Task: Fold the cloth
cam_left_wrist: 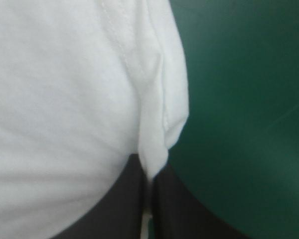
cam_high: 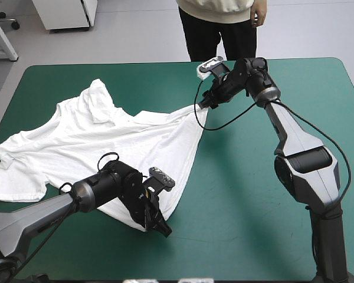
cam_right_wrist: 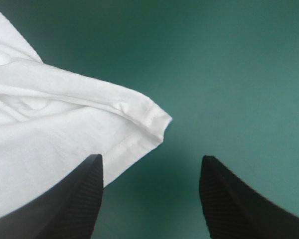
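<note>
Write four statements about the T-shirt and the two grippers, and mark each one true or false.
1. The left gripper is shut on the T-shirt. True.
2. The right gripper is clamped on the T-shirt. False: its fingers stand apart, and a corner of the shirt lies just ahead of them, not pinched.
3. The T-shirt is folded into a neat bundle. False: it lies mostly spread out and creased, with no fold made.
4. The T-shirt lies on the left part of the table. True.
</note>
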Robot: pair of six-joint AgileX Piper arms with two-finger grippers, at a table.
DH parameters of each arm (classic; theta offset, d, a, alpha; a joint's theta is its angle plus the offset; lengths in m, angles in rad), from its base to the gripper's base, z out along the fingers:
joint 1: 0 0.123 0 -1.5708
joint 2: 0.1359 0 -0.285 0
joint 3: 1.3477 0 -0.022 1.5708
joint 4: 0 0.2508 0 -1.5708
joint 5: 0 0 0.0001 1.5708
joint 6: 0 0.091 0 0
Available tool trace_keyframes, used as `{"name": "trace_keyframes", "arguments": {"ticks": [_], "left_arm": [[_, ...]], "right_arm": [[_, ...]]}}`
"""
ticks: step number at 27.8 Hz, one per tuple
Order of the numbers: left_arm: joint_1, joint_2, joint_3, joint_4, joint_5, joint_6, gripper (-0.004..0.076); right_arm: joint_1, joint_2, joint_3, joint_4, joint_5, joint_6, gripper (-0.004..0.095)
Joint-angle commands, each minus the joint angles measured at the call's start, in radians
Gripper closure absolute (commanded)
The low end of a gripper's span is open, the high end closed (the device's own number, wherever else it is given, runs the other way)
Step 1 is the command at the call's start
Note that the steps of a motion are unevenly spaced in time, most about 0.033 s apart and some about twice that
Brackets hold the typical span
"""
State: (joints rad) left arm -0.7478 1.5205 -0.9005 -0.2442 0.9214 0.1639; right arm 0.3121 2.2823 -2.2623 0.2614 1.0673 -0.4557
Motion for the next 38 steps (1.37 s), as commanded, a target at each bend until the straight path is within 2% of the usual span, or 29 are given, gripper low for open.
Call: {"name": "trace_keyframes", "arguments": {"ticks": [1,4,8,14,21,23,27,28,33,38], "left_arm": [[-0.011,-0.028,-0.014,-0.033,0.015,-0.010,0.0733],[-0.011,-0.028,-0.014,-0.033,0.015,-0.010,0.0733],[-0.011,-0.028,-0.014,-0.033,0.019,-0.010,0.0733],[-0.011,-0.028,-0.014,-0.033,0.015,-0.010,0.0733],[-0.011,-0.028,-0.014,-0.033,0.010,-0.010,0.0733],[-0.011,-0.028,-0.014,-0.033,0.007,-0.010,0.0733],[-0.011,-0.028,-0.014,-0.033,0.007,-0.010,0.0733],[-0.011,-0.028,-0.014,-0.033,0.007,-0.010,0.0733],[-0.011,-0.041,-0.014,-0.033,-0.012,-0.010,0.0733],[-0.011,-0.118,-0.016,-0.021,-0.032,-0.041,0.0733]], "right_arm": [[-0.003,-0.039,-0.036,0.070,0.005,-0.128,0.0371],[-0.003,0.001,-0.034,0.062,0.049,-0.253,0.0371],[-0.001,0.030,-0.036,0.062,-0.031,-0.277,0.0371],[-0.001,0.073,-0.036,0.102,-0.038,-0.304,0.0371],[-0.001,0.088,-0.036,0.154,-0.136,-0.320,0.0382],[-0.001,0.088,-0.036,0.161,-0.123,-0.324,0.0469],[-0.001,0.090,-0.034,0.141,-0.084,-0.316,0.0865],[-0.001,0.090,-0.037,0.134,-0.074,-0.305,0.0922],[-0.001,0.076,-0.037,0.063,-0.011,-0.224,0.0919],[-0.001,-0.010,-0.037,-0.001,0.182,-0.134,0.0919]]}}
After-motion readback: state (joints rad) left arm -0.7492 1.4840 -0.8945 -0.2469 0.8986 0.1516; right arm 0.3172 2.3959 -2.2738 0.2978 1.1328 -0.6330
